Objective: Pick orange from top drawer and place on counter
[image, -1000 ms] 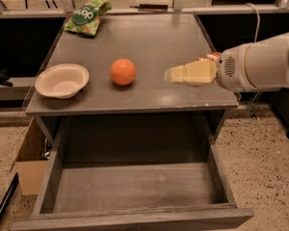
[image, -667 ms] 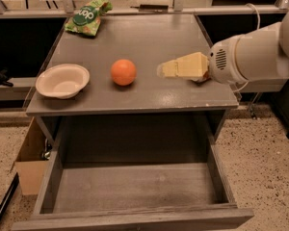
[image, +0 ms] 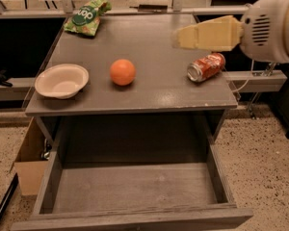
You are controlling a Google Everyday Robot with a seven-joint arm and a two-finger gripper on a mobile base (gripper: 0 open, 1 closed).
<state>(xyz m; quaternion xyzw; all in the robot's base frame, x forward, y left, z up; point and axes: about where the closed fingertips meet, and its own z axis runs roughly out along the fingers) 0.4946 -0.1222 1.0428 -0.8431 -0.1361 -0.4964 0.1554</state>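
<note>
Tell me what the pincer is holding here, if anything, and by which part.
Nothing is held. The pincer hangs bare above the counter; the orange sits on the counter, apart from it.

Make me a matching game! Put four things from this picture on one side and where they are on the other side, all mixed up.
Things:
1. orange
2. soda can
3. white bowl
4. pincer

Places:
A. near the left edge of the counter
B. up in the air over the counter's right part
C. around the middle of the counter
D. lying on its side near the counter's right edge

Pairs: 1-C, 2-D, 3-A, 4-B
</note>
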